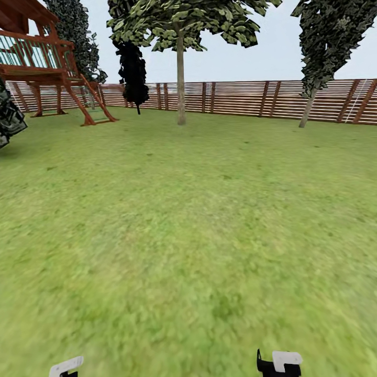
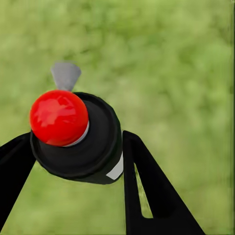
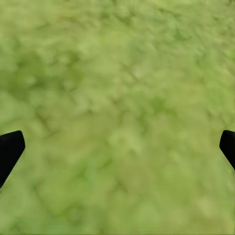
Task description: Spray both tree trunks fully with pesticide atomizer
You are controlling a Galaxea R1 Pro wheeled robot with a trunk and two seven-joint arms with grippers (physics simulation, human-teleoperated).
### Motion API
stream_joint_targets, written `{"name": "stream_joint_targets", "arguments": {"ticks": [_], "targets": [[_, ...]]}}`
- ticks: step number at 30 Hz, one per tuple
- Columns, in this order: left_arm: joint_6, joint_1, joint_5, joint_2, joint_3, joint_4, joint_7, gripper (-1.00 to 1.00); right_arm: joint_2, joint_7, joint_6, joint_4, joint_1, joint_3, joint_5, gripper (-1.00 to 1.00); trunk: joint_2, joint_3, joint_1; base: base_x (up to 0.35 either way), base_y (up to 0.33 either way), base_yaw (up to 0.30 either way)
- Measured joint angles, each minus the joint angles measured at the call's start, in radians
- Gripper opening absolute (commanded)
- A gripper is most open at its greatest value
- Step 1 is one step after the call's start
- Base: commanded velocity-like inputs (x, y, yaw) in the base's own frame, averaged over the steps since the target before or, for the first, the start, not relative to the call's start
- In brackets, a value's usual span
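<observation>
My left gripper [image 2: 78, 164] is shut on the pesticide atomizer [image 2: 93, 152], a dark round bottle seen end-on with a red ball top, a pale label patch and a grey trigger piece, held above the grass. In the head view the left gripper [image 1: 65, 368] and right gripper [image 1: 278, 362] just peek in at the bottom edge. My right gripper [image 3: 117, 149] is open over bare lawn, with nothing between its fingers. One tree [image 1: 180, 31] with jagged green leaves stands far ahead before the fence, its pale tree trunk [image 1: 180, 84] bare. No pesticide haze is visible.
A reddish-brown slat fence [image 1: 246, 98] closes the far side of the lawn [image 1: 188, 235]. A wooden play structure [image 1: 47, 63] with a ladder stands at the back left. Dark columnar trees [image 1: 133, 70] rise near the fence, another leaning at the right [image 1: 324, 47].
</observation>
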Motion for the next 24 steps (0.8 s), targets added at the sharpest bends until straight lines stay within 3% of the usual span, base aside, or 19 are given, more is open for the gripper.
{"name": "stream_joint_targets", "arguments": {"ticks": [24], "targets": [[0.000, 0.000, 0.000, 0.000, 0.000, 0.000, 0.000, -1.00, 0.001, 0.000, 0.000, 0.000, 0.000, 0.000, 0.000, 1.00, 0.000, 0.000, 0.000, 0.338, 0.000, 0.000]]}}
